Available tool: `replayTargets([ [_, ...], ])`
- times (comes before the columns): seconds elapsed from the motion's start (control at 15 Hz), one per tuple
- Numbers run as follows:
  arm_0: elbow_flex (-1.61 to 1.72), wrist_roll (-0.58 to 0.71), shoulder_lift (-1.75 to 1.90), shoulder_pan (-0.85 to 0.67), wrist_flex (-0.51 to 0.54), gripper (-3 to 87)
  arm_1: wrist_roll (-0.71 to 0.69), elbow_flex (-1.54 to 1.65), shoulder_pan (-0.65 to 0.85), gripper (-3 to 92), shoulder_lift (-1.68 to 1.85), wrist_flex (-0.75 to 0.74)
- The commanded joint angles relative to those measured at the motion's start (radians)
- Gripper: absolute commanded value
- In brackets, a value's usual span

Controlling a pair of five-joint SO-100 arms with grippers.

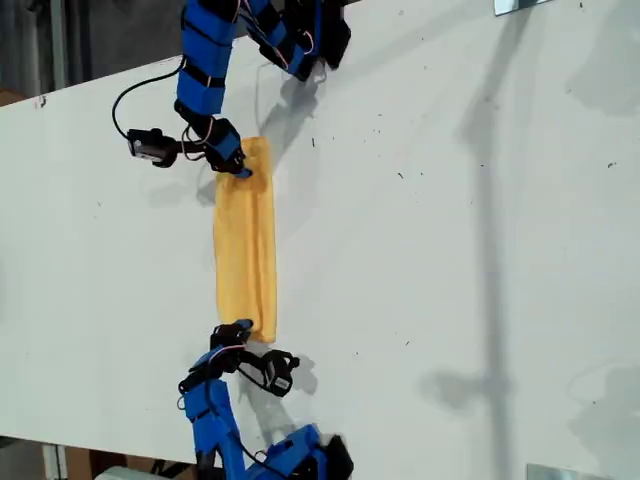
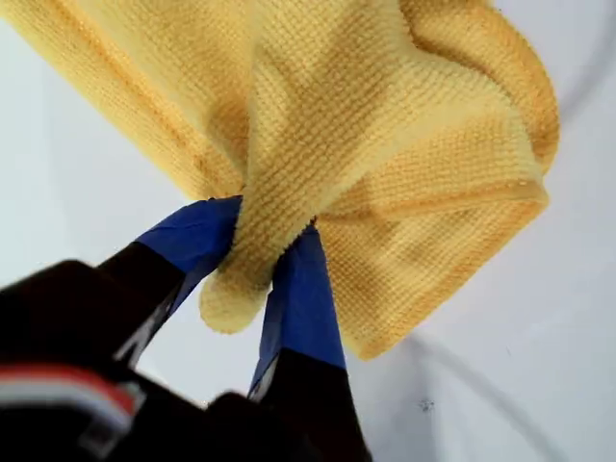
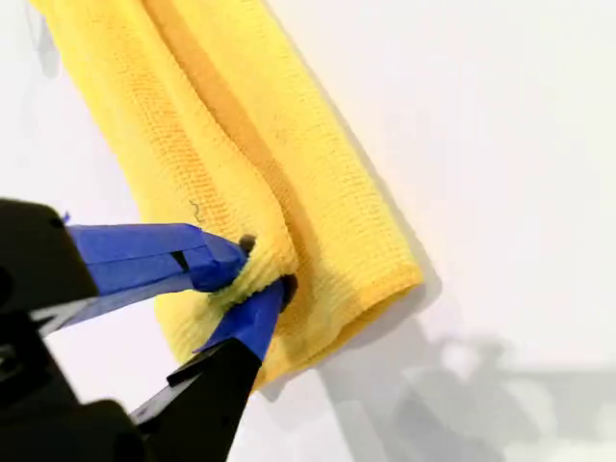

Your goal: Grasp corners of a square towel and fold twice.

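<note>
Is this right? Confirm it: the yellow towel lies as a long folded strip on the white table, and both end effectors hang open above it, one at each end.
Wrong in one respect: the end effectors are not open. My first end effector is shut on the towel in the first wrist view, and my second end effector pinches it in the second wrist view. The rest stands: a long folded strip on the white table, one end effector at each end.

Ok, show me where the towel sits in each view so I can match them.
Exterior view: the towel lies as a long folded strip between both arms.
First wrist view: a bunched end, pinched by my first hand.
Second wrist view: a folded end, pinched by my second hand.
Shared landmark: the white table.
</note>
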Motion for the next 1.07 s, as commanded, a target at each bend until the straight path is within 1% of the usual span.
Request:
replayTargets([
  [0.0, 0.071, -0.035, 0.078, 0.014, -0.035, -0.2, 0.035, -0.002, -0.005, -0.1, 0.000, 0.025],
  [0.2, 0.101, -0.067, 0.098, 0.023, -0.046, -0.2, 0.055, 0.005, -0.015, -0.1, 0.003, 0.031],
  [0.4, 0.190, -0.112, 0.172, 0.055, -0.078, -0.2, 0.130, 0.072, -0.032, -0.1, 0.072, 0.035],
  [0.67, 0.195, -0.115, 0.176, 0.058, -0.084, -0.2, 0.152, 0.078, -0.020, -0.1, 0.066, 0.044],
  [0.73, 0.189, -0.106, 0.172, 0.061, -0.083, -0.1, 0.150, 0.075, -0.023, 6.0, 0.066, 0.046],
  [0.8, 0.178, -0.095, 0.164, 0.064, -0.078, 6.2, 0.144, 0.067, -0.028, 19.1, 0.064, 0.051],
  [0.87, 0.175, -0.095, 0.161, 0.066, -0.077, 18.4, 0.144, 0.061, -0.025, 24.6, 0.063, 0.064],
  [0.93, 0.178, -0.101, 0.163, 0.064, -0.077, 26.7, 0.144, 0.037, -0.025, 29.2, 0.063, 0.107],
  [1.0, 0.179, -0.103, 0.164, 0.064, -0.078, 29.9, 0.143, -0.006, -0.029, 34.4, 0.072, 0.167],
])
